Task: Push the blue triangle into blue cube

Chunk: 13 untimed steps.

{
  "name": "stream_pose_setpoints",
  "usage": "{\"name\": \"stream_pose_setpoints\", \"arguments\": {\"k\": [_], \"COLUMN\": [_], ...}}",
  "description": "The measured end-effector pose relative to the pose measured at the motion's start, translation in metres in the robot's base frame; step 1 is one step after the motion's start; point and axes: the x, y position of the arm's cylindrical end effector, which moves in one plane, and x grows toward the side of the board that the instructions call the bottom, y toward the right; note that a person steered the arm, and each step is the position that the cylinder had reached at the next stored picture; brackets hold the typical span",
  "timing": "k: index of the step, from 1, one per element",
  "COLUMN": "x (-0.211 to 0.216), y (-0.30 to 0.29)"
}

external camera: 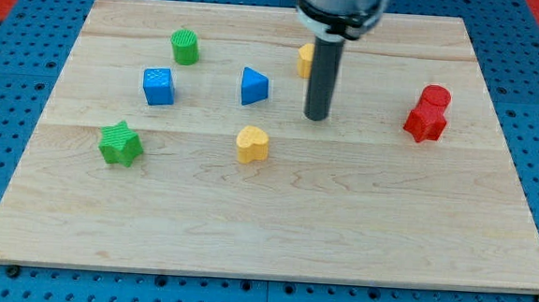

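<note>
The blue triangle (pixel 254 85) lies on the wooden board, above the middle. The blue cube (pixel 158 85) sits to its left, about a hundred pixels away, with bare wood between them. My tip (pixel 317 116) rests on the board to the right of the blue triangle, a short gap from it and slightly lower in the view. The dark rod rises from the tip to the arm at the view's top.
A green cylinder (pixel 185 47) stands above the blue cube. A green star (pixel 120 144) lies at the left. A yellow heart (pixel 252 143) lies below the triangle. A yellow block (pixel 305 59) is partly hidden behind the rod. Two red blocks (pixel 428 114) touch at the right.
</note>
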Motion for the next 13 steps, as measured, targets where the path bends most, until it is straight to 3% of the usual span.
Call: {"name": "stream_pose_setpoints", "arguments": {"k": [1,3,4,5,6,8,9,10,13], "x": [-0.039,-0.066,-0.061,-0.054,-0.03,-0.03,-0.03,-0.004,0.009], "y": [-0.005,-0.078,-0.092,-0.033,-0.042,-0.142,-0.136,-0.095,-0.174]}}
